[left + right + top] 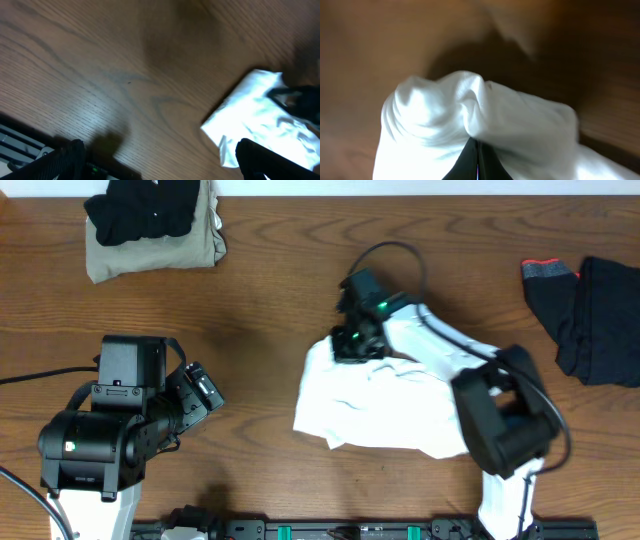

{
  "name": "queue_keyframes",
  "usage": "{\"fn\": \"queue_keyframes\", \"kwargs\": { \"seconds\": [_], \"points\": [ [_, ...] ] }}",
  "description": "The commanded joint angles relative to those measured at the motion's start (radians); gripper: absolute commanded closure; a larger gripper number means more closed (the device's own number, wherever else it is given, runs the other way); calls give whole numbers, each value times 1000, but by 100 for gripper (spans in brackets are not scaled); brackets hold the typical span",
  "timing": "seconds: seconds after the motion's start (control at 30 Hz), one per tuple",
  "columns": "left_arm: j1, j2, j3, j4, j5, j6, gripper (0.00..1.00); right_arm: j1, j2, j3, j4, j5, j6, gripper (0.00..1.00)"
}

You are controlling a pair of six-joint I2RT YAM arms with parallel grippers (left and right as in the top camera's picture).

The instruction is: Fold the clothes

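A: So, nearest the robot, how does the left gripper (205,390) stand?
B: Jaws spread wide, holding nothing, over the bare table (270,280). The white shirt (390,405) lies well off to its right.
A: And the right gripper (352,345)?
B: Pressed together on a bunched fold at the shirt's far left corner. Everything else of the shirt lies crumpled on the table.
A: Farther back?
B: A black garment (145,208) sits on a khaki garment (150,255) at far left, and black clothes (590,320) lie at far right.

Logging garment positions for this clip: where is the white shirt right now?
Overhead view: the white shirt lies right of the table centre, its far edge pinched in the right tool, black clothes farther right.
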Motion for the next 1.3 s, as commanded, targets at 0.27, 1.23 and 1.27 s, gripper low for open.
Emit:
{"fn": "queue_keyframes", "kwargs": {
  "seconds": [0.27,1.23,1.27],
  "points": [
    [6,1,-5,-4,-12,14,2,-26,-341,-9,-306,51,-8,78],
    [6,1,-5,-7,-12,19,2,35,-340,-562,86,-193,187,87],
    [6,1,-5,-7,-12,22,2,35,-340,-562,77,-172,196,88]
  ]
}}
